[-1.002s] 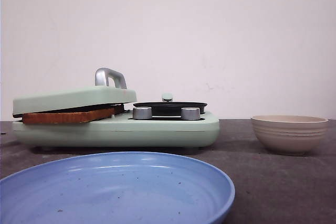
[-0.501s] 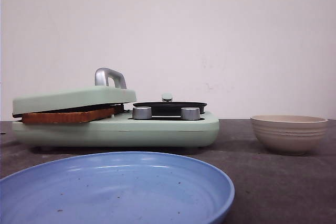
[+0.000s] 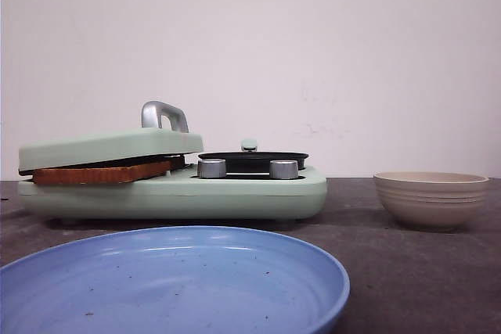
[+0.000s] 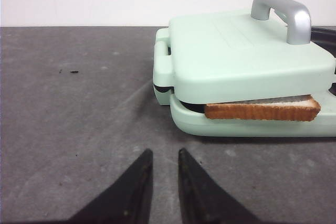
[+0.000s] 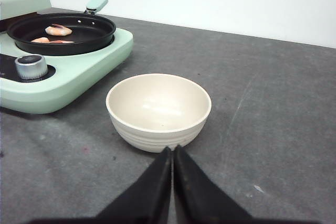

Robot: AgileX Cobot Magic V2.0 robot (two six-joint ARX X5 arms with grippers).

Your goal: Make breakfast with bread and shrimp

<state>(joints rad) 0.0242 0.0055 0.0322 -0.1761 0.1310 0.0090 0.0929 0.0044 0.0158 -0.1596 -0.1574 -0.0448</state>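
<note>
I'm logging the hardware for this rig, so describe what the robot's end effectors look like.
Only the fingertips show, in the wrist views. The left end effector has two matte black fingers that taper to narrow curved tips. The right end effector has the same black, tapered, blade-like fingers. No cables, markings or arm links show, and neither arm appears in the front view.

Bread pressed in the mint-green sandwich maker, shrimp in its black pan.

You see the bread (image 4: pixel 262 110) lying flat between the maker's plates, its golden-brown crust edge poking out under the nearly closed lid (image 4: pixel 241 56), a strip of white crumb showing above the crust. You find pale pink shrimp (image 5: pixel 58 30) lying in the pan (image 5: pixel 63 34).
</note>
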